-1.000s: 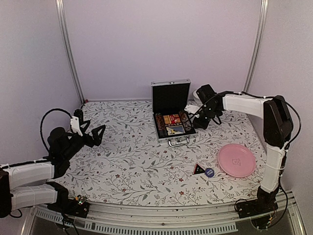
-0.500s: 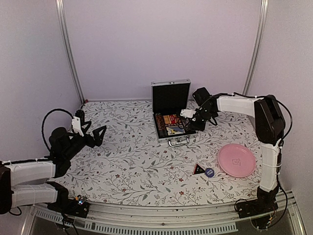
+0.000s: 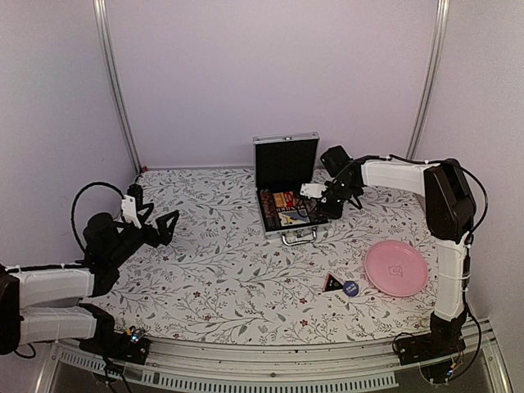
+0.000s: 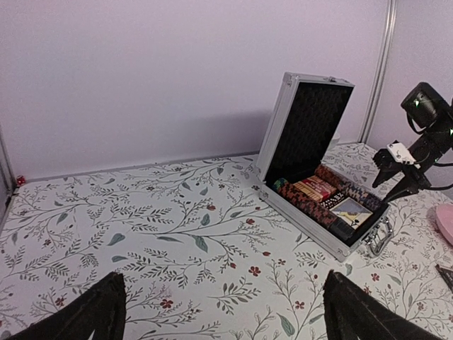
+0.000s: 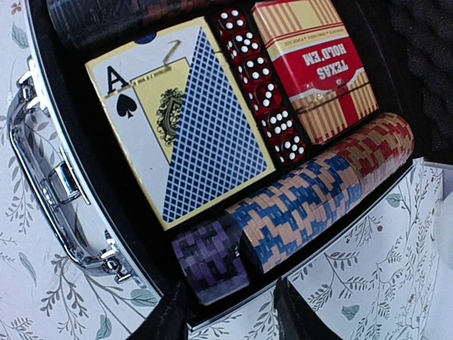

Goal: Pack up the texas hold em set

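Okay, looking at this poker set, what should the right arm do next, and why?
Probably lift the right tool clear of the open case and swing it toward the black triangle and blue disc, lying on the table beside the pink plate. The tool holds nothing, and chips, cards and dice sit in the case, so those two pieces seem left.

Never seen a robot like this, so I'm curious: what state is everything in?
case: open, lid upright.
chip row: inside the case.
card decks: inside the case.
dice: inside, between the decks.
black triangle: loose on the table.
blue disc: loose, beside the triangle.
pink plate: flat on the table.
left gripper: open, holding nothing.
right gripper: open, above the case.
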